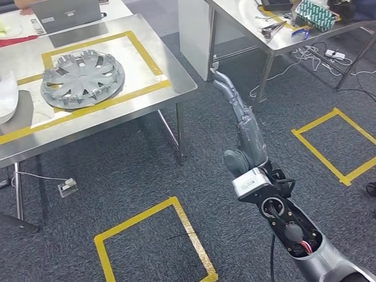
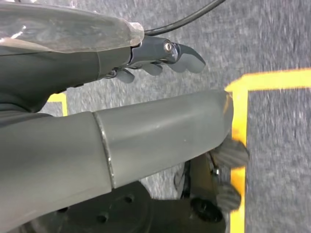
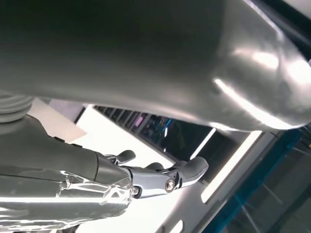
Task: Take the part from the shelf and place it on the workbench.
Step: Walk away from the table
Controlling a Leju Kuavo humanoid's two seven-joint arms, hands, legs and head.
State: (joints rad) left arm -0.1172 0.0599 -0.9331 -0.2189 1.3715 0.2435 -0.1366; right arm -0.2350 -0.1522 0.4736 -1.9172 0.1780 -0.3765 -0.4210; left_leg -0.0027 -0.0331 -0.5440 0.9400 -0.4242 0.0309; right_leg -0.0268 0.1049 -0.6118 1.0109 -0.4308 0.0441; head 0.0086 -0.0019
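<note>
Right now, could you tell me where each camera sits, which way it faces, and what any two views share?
Head view: high on the body, looking forward and down at the steel workbench, the wheel cover lying in its yellow tape frame, and the carpet; the right hand reaches forward, holding nothing.
Left wrist view: behind the hanging left hand, facing down at the carpet.
Right wrist view: behind the right hand, facing up at ceiling lights.
Shared: head and left wrist views both show yellow floor tape.
</note>
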